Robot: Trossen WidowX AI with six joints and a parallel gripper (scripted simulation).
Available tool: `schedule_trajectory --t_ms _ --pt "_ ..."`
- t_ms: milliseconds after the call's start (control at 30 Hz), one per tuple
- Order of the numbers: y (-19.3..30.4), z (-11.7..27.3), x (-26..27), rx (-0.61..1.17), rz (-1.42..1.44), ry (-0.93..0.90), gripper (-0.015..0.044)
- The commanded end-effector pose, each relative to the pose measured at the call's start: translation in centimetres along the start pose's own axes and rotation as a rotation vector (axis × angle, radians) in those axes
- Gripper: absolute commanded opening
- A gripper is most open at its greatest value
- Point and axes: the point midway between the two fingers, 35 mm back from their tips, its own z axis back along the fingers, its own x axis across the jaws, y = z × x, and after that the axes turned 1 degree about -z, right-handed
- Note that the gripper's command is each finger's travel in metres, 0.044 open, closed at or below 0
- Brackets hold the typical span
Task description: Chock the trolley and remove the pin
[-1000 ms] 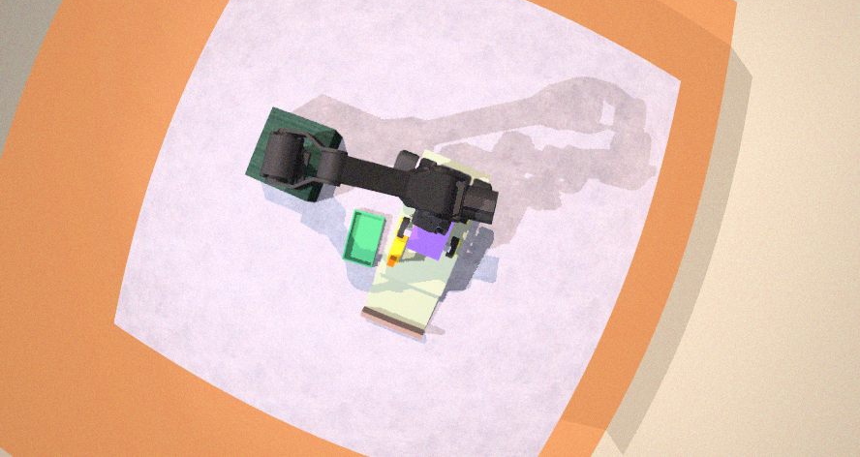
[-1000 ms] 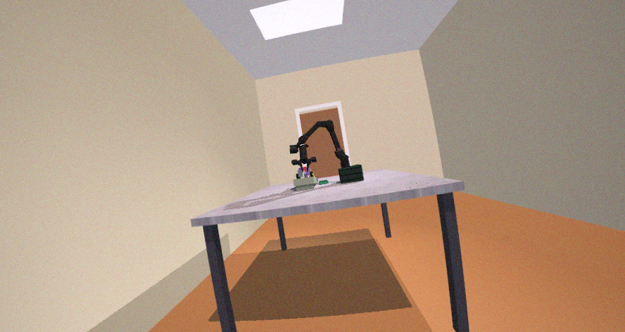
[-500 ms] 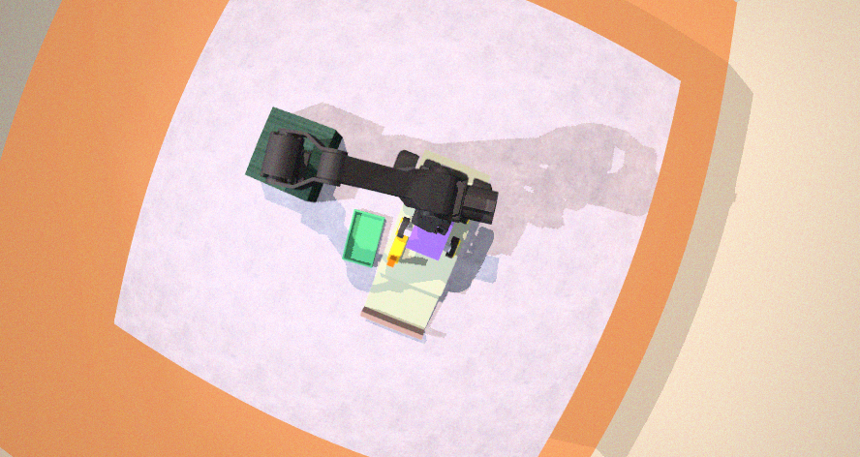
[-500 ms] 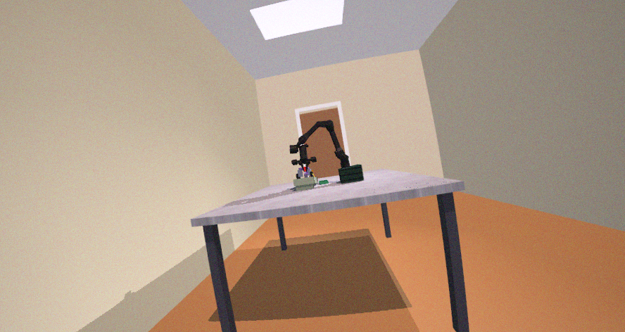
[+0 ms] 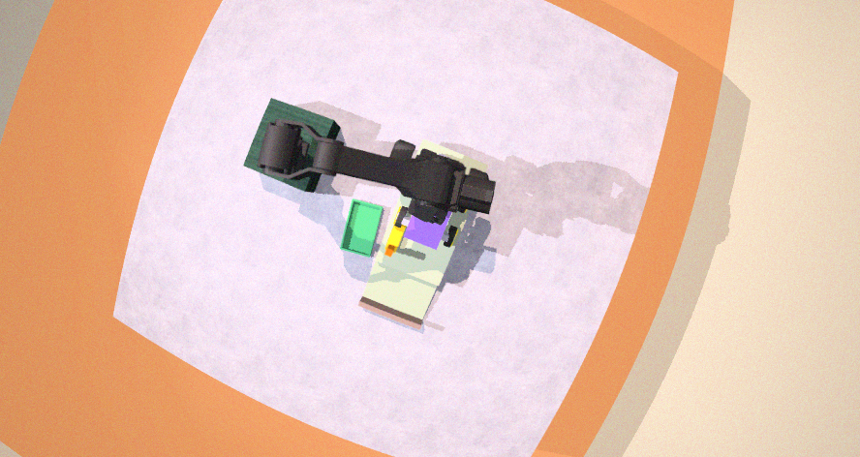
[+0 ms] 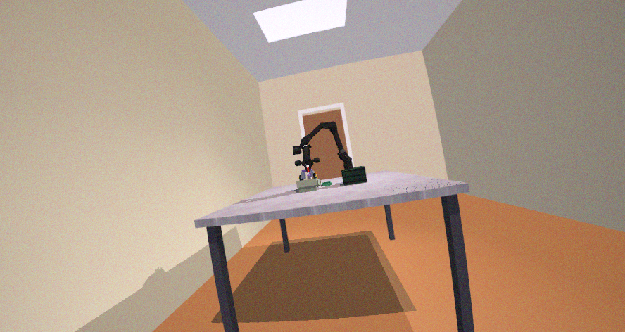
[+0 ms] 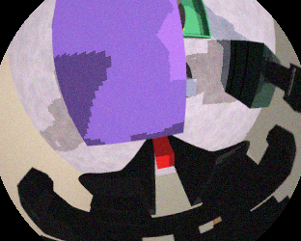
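The purple trolley (image 5: 425, 232) (image 7: 130, 87) stands on the pale ramp (image 5: 400, 291) (image 6: 308, 185). The yellow chock (image 5: 395, 236) with its orange handle lies on the ramp, just downhill of the tray-side wheel (image 5: 401, 216). It appears to touch the wheel, but its black base is not clear. My gripper (image 7: 158, 138) (image 6: 307, 166) is shut on the red head of the stop pin (image 7: 164, 161) (image 6: 307, 170) at the trolley's uphill end. The pin's lower part is hidden. The green tray (image 5: 357, 254) (image 7: 198, 36) (image 6: 326, 183) is beside the ramp and holds nothing visible.
The dark green base block (image 5: 313, 115) (image 6: 354, 175) (image 7: 246, 72) carries the arm, left of the ramp in the top view. My arm reaches over the ramp's uphill part and hides it from above. A brown strip (image 5: 390, 312) edges the ramp's lower end.
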Motion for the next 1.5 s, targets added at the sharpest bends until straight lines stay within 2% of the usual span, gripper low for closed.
schedule_trajectory --t_ms 0,1467 --pt "0.1 0.6 0.0 0.002 0.000 -0.006 0.0000" --pt "0.3 2.8 0.1 0.002 0.000 -0.006 0.0000"
